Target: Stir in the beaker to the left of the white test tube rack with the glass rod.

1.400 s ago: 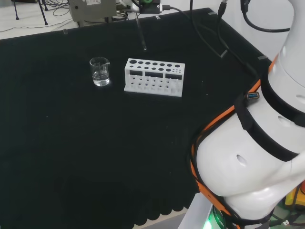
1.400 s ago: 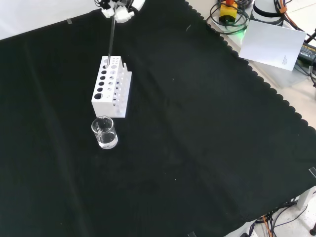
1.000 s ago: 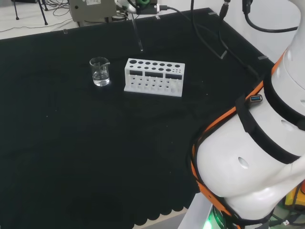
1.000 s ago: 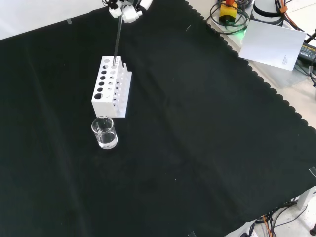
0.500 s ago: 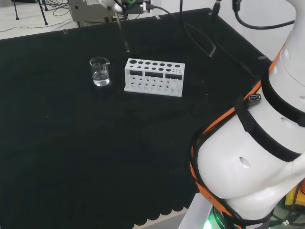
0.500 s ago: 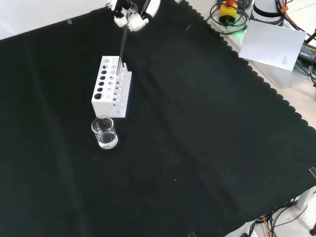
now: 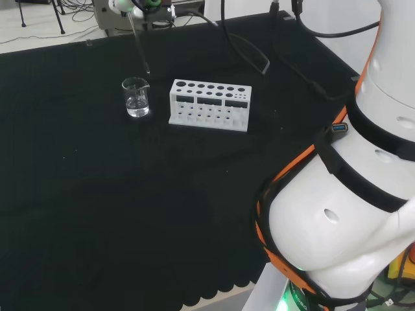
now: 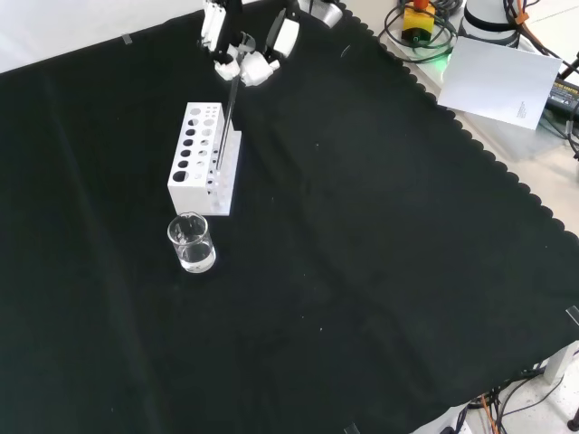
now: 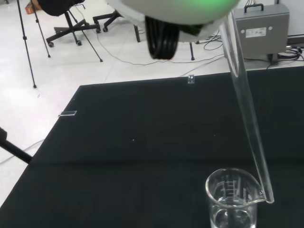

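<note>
Rod carried toward the beaker
Hand [image 8: 246,61] pinches the rod [image 8: 224,117] tip-down, so it can drop into the beaker [image 8: 191,243] beside the rack [image 8: 204,159]

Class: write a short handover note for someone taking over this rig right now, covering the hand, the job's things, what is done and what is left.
Hand: shut on the rod, held in the air.
Rod: tilted, its tip not yet over the beaker.
Beaker: upright on the cloth, left of the rack in the head view, a little clear liquid inside.
Done: rod picked up.
Left: carry the rod to the beaker, lower the tip into the liquid and stir.
</note>
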You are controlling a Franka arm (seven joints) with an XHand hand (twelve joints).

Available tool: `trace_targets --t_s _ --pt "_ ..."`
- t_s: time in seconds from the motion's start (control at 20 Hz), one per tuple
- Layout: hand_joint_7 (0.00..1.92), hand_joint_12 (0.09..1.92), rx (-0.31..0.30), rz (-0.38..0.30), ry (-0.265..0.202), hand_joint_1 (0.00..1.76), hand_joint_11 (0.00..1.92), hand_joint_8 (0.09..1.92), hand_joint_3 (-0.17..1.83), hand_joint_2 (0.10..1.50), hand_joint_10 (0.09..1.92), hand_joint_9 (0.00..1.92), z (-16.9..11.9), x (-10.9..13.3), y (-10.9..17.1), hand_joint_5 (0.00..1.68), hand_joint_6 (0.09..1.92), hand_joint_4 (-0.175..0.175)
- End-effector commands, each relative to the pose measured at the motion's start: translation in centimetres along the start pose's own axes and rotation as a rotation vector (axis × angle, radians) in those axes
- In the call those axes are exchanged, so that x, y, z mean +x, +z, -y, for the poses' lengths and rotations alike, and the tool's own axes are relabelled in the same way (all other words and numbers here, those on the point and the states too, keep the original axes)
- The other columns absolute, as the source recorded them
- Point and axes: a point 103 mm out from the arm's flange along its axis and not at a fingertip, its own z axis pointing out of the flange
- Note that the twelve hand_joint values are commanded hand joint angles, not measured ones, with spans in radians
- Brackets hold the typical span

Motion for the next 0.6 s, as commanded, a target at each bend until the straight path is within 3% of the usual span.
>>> trace_targets --t_s 0.05,0.6 --pt "1.12 0.73 0.043 -0.023 -0.120 1.30 1.62 1.27 0.75 0.69 0.91 1.64 -2.0 4.1 2.4 1.11 0.71 -0.175" --pt "1.12 0.73 0.052 -0.054 -0.154 1.30 1.62 1.27 0.75 0.70 0.91 1.64 -5.8 6.4 3.7 1.11 0.71 -0.175"
